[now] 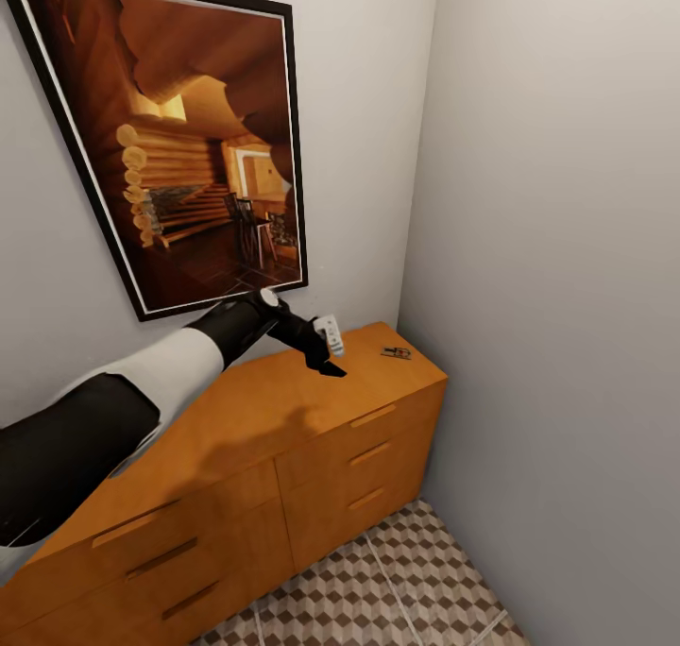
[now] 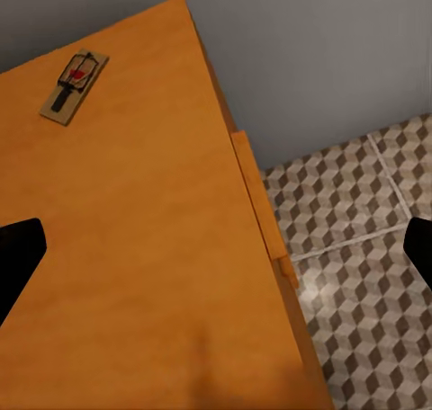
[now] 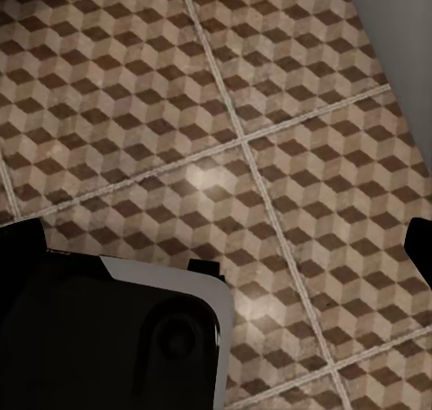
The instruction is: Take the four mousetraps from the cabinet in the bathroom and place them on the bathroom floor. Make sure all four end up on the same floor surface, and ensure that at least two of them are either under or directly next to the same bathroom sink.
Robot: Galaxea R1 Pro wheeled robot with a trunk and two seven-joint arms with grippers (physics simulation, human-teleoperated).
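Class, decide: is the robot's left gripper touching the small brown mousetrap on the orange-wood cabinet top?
Apart. The left wrist view shows bare cabinet top between the left gripper and the mousetrap.

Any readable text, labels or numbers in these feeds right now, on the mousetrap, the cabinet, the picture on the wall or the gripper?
None can be read.
Mousetrap: a small red patch on the board, no legible letters.
Cabinet: plain orange wood, no label.
Framed picture: a log-cabin interior, no words.
Left gripper: a pale part with tiny dark marks, too small to read.
Floor tiles: cube pattern, no text.
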